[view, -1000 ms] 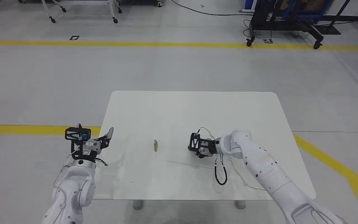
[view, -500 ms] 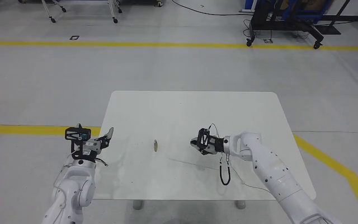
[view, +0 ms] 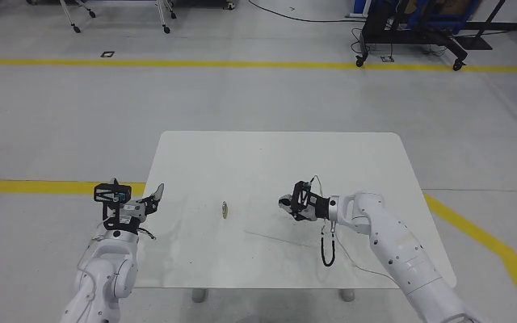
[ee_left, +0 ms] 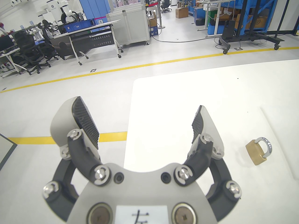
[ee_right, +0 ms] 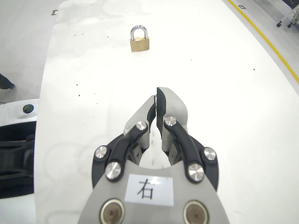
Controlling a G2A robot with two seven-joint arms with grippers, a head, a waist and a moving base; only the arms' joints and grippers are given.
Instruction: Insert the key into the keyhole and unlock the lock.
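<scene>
A brass padlock [view: 224, 210] with a silver shackle rests upright on the white table [view: 275, 153], left of the middle; it also appears as the padlock [ee_left: 258, 151] and, facing me, the padlock [ee_right: 139, 39]. My right gripper [view: 285, 202] hovers to the right of the padlock and points at it. In its own view the right gripper [ee_right: 155, 93] is shut, with a thin metal sliver, the key, pinched at the tips and mostly hidden. My left gripper [view: 153, 198] sits at the table's left edge, and the left gripper [ee_left: 140, 113] is open with nothing in it.
A black cable loop [view: 325, 246] hangs from the right forearm over the table's front part. Small dark specks dot the tabletop [ee_right: 77, 85]. Yellow floor lines [view: 48, 186] run past both sides of the table.
My right gripper has drawn back a little to the right, away from the padlock, with its wrist turning. The left arm and the padlock have not moved.
</scene>
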